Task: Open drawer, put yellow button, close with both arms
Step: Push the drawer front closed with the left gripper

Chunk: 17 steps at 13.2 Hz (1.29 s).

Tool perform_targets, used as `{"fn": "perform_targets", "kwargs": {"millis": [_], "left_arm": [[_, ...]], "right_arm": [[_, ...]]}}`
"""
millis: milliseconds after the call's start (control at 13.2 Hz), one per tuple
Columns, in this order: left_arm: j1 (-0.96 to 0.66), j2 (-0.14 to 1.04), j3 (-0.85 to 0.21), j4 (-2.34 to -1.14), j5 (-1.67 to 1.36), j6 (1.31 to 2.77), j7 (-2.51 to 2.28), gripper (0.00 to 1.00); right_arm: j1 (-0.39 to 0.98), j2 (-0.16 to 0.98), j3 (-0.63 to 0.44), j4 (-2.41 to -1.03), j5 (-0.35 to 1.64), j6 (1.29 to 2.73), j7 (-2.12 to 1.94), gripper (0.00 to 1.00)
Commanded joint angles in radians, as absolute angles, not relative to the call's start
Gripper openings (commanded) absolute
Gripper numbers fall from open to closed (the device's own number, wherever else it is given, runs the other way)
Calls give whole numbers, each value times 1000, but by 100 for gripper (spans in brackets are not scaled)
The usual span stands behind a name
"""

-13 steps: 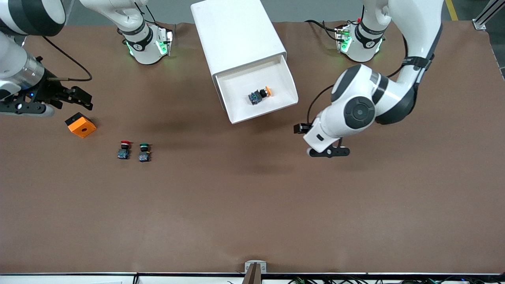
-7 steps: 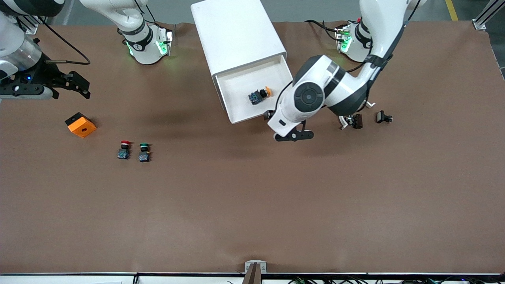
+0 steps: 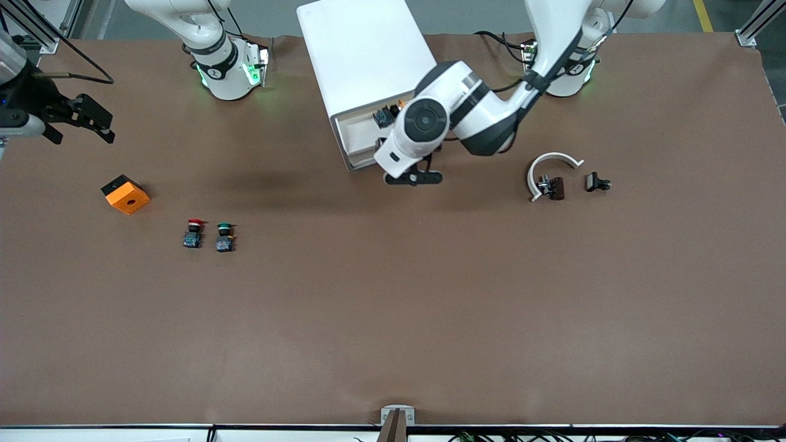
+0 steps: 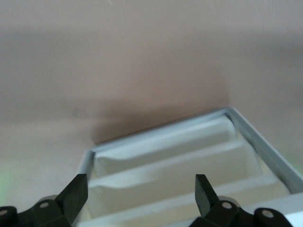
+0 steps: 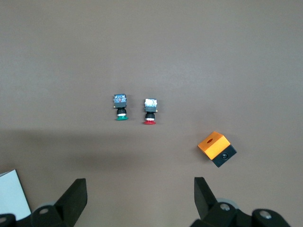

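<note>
Robot lab: brown-covered table (image 3: pixel 393 319), aluminium framing (image 3: pixel 756 24).

The yellow button (image 3: pixel 385 115) lies in the drawer (image 3: pixel 359 132) of the cabinet (image 3: pixel 365 55). Two other buttons (image 3: pixel 209 235) sit side by side on the tabletop (image 3: pixel 393 307), toward the right arm's end, near a cube (image 3: pixel 125 194).

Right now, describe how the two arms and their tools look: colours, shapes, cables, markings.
Both arms are glossy white, rounded segments joined by black bands. The left arm has a round dark grey joint cap; a thin black cable runs along it. Both bases glow green. The left tool and right tool are black with two wedge-shaped fingers. A black cable loops to the right arm's wrist.
</note>
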State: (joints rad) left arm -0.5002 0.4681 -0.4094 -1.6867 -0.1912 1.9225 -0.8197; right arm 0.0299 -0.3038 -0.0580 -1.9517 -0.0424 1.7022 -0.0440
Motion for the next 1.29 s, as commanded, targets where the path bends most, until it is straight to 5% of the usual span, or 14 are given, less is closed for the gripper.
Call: {"fn": "perform_targets", "kwargs": {"millis": [0,683,1214], "left_arm": [[-546,457,-413,-1713,-219,1942,-859,100],[-543,465,-402,-1726,-215,1931,-885,100],[-189,410,-399,-1668,-62,1928,-815,100]], "right_arm": [[17,-279,-46,-1872,-51,1634,-55,100],[23,-178,-43,-1707,-34,1523,-45,100],[25,-172,-41,-1704,-34,1517,-48,100]]}}
